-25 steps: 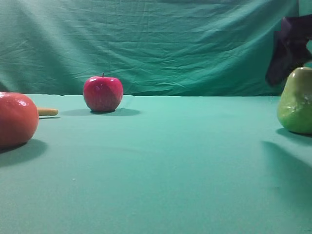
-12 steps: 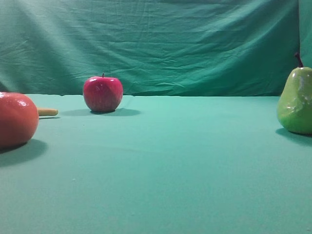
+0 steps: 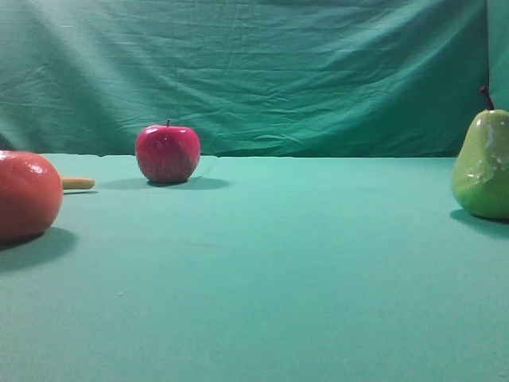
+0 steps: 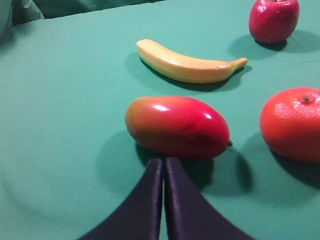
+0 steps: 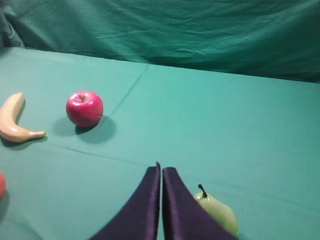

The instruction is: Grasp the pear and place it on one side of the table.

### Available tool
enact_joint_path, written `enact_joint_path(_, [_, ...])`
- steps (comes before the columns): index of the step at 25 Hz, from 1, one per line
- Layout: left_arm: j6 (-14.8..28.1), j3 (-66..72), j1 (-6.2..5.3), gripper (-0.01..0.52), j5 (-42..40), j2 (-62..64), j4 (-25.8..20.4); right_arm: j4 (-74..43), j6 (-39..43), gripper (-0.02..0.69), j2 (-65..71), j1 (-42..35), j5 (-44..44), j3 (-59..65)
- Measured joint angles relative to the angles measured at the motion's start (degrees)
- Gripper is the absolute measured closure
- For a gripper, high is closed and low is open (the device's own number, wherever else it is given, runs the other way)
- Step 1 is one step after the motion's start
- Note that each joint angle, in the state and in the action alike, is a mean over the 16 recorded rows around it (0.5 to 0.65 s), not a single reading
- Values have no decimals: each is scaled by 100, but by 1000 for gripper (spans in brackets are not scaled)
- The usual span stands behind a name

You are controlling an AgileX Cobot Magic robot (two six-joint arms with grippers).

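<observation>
The pear (image 3: 482, 165) stands upright at the right edge of the teal table (image 3: 302, 263), stem up, with nothing touching it. In the right wrist view the pear (image 5: 217, 212) shows below and to the right of my right gripper (image 5: 161, 170), which is shut, empty and raised above it. My left gripper (image 4: 164, 162) is shut and empty, its tips just in front of a red mango (image 4: 177, 126). Neither gripper shows in the exterior view.
A red apple (image 3: 167, 153) stands at the back left. An orange-red round fruit (image 3: 26, 195) sits at the left edge, with a banana (image 4: 187, 65) behind it. A wrinkled green backdrop (image 3: 254, 72) rises behind the table.
The dark right gripper that was over the pear's top one second ago has left the exterior view. The pear's stem now shows. The pear has not moved.
</observation>
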Motion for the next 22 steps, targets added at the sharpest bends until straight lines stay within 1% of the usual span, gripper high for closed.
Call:
enact_joint_path(7, [0,0,0,514,0,0,0,-204,318,665,-628,-308,-67,661])
enact_joint_path(17, [0,0,0,514,0,0,0,-359,1007,665,-2363,-990,-215,2475])
enact_joint_path(22, [0,0,0,514,0,0,0,-487,1194,665,-3009,-1167,-208,3074])
